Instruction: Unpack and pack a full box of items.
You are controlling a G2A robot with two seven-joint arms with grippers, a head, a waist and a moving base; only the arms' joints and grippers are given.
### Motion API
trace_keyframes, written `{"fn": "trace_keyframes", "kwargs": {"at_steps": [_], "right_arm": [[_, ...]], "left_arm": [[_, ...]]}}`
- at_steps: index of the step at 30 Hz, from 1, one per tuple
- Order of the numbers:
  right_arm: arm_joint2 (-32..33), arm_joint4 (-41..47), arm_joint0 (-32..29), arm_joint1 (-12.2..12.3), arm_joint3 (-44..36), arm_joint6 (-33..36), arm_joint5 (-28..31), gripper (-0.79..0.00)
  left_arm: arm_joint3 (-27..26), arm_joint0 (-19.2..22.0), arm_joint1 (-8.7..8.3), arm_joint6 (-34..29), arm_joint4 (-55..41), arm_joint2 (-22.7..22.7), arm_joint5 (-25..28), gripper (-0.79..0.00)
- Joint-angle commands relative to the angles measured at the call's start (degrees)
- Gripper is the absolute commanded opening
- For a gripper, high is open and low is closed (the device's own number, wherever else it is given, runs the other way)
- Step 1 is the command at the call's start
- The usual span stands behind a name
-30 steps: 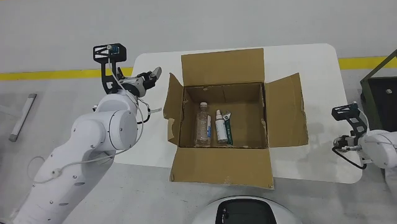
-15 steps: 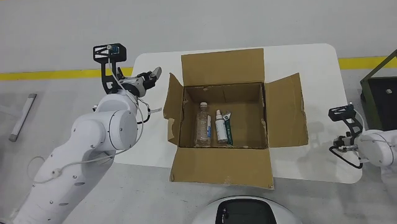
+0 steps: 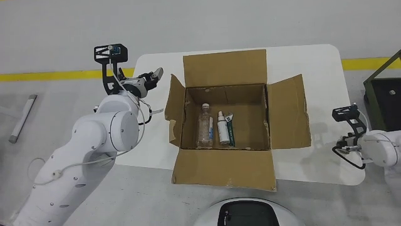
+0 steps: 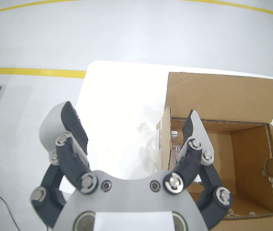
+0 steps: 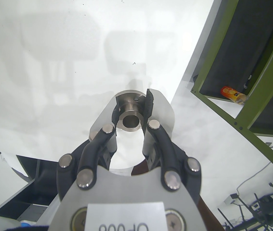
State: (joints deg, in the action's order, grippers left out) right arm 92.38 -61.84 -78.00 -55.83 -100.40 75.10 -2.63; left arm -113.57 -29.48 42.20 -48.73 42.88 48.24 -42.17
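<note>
Right pincer clasping metal bushing, open box

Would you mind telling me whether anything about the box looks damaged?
Yes. The cardboard box has a ragged tear along the edge of its inner wall on the robot's right side, and small torn scraps are along the rim of its near wall.

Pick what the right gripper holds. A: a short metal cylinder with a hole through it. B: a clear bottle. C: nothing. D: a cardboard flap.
A: in the right wrist view the right gripper is shut on a short metal cylinder, its bore facing the camera, while the clear bottle lies inside the box.
</note>
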Motion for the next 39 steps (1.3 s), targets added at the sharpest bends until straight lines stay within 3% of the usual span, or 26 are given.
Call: {"fn": "trace_keyframes", "kwargs": {"at_steps": [1, 10, 18, 26, 33, 39], "right_arm": [[0.1, 0.37, 0.05, -0.02, -0.14, -0.23, -0.12, -0.785], [3.0, 7.6, 0.29, -0.21, -1.1, -1.57, -2.22, -0.785], [12.56, 33.46, 2.7, -1.02, -1.65, -6.51, -9.31, -0.785], [19.39, 60.04, 6.71, -1.57, -4.33, -9.14, -11.63, -0.785], [14.08, 64.35, 13.2, -0.86, -11.41, -6.67, -9.71, -0.785], [-1.3, 54.84, 21.0, -0.4, -13.71, -4.17, -10.27, -0.785]], "left_arm": [[0.0, 0.0, 0.0, 0.0, 0.0, 0.0, 0.0, 0.0], [0.0, 0.0, 0.0, 0.0, 0.0, 0.0, 0.0, 0.0], [0.0, 0.0, 0.0, 0.0, 0.0, 0.0, 0.0, 0.0], [0.0, 0.0, 0.0, 0.0, 0.0, 0.0, 0.0, 0.0], [0.0, 0.0, 0.0, 0.0, 0.0, 0.0, 0.0, 0.0], [0.0, 0.0, 0.0, 0.0, 0.0, 0.0, 0.0, 0.0]]}}
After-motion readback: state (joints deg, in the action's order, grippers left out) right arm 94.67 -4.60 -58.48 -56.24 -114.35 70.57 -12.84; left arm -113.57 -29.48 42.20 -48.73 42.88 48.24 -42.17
